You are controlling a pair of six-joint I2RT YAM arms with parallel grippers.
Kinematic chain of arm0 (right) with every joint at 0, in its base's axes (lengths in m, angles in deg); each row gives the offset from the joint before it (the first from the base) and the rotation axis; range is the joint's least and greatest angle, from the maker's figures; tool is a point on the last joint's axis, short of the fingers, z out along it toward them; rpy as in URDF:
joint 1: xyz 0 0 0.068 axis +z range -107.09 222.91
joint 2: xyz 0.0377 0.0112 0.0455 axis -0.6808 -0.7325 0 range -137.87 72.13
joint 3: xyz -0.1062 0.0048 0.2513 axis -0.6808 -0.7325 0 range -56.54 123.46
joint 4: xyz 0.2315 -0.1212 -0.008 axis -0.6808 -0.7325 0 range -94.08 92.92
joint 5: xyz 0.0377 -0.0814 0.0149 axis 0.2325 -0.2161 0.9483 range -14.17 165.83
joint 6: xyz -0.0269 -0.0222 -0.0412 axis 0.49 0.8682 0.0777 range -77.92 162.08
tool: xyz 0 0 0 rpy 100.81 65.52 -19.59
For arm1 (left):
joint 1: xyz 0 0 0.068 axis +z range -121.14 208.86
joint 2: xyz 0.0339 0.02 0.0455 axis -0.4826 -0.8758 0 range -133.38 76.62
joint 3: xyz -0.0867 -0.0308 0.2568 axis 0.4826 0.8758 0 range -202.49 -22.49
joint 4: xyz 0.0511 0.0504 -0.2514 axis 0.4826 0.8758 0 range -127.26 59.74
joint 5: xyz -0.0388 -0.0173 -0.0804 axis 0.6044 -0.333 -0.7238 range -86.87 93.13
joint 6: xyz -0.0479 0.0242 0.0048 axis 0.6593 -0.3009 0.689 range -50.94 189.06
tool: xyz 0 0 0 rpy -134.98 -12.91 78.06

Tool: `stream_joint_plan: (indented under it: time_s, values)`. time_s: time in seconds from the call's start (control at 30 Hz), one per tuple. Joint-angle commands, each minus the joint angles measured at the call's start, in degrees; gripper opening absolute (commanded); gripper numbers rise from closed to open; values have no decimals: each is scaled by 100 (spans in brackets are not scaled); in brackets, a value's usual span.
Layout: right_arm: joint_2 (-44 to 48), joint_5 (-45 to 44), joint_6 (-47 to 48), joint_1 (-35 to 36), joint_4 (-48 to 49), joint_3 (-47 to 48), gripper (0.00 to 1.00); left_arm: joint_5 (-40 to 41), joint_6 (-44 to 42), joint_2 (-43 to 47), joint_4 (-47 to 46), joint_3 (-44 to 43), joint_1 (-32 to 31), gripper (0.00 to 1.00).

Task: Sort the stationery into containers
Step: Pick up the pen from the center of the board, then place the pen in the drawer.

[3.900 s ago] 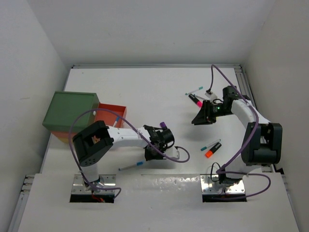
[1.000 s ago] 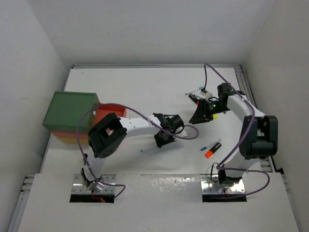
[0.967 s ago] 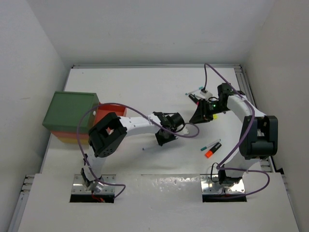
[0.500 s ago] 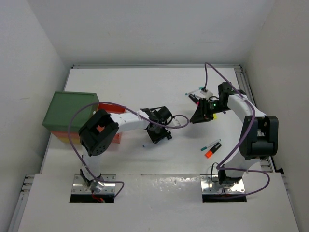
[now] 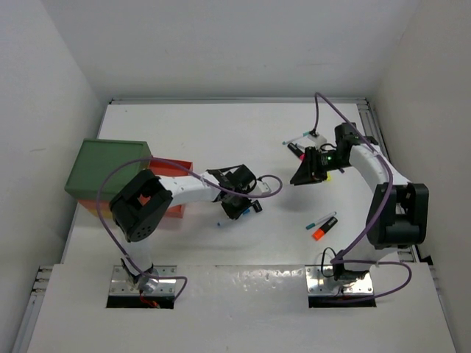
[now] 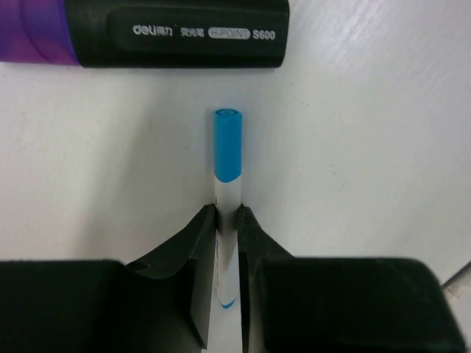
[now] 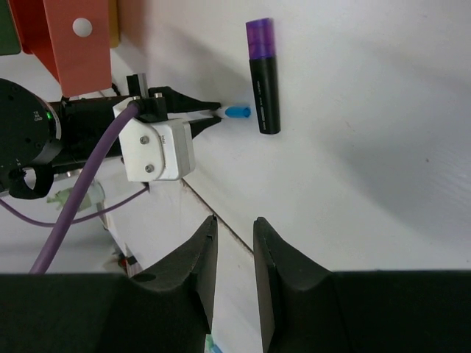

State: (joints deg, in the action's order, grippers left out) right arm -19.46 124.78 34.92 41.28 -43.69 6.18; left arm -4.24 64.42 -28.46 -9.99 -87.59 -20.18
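Reaching low across the white table [image 5: 221, 125], the L arm bends in to the right of the green tray [image 5: 107, 169]. The left gripper [image 6: 228, 220] is clenched on a thin blue-capped pen [image 6: 228, 147], whose cap ends just short of a purple highlighter [image 6: 147, 33] lying crosswise. The R arm is further right of that tray, w/ the right gripper [image 7: 234, 235] slightly parted and nothing btwn its fingers. Plain white walls all round. A red-orange tray [image 5: 176, 163] sits just beside the green tray's right edge; can't see inside either. An orange highlighter [image 5: 319, 232] lies well right.

Two trays: green tray [image 5: 109, 168], red-orange tray [image 5: 182, 167]. At least three highlighters countable: purple highlighter [image 6: 147, 33], orange highlighter [image 5: 321, 232], pink highlighter. Three pens: blue-capped pen [image 6: 227, 158], two teal-capped pens [image 5: 321, 219].
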Motion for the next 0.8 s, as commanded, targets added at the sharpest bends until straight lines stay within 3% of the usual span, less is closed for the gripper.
stream_joint_plan:
  time_s: [0.0, 0.17, 0.37, 0.53, 0.77]
  values:
    - [360, -87, 21, 5, 38, 100, 25, -212, 166, 382, -152, -11, 43, 0]
    - [695, -175, -14, 5, 117, -180, 25, -308, -1, 848, 672, -1072, 516, 0]
    - [1081, -333, 4, 5, 126, -435, 25, -387, -221, 1962, 1324, -1610, 1359, 0]
    - [1310, -412, 21, 5, 170, -655, 25, -492, -54, 2684, 1903, -1628, 2615, 0]
    - [1179, -465, -31, 13, 231, -735, 25, -317, -300, 2976, 2722, -1480, 3540, 0]
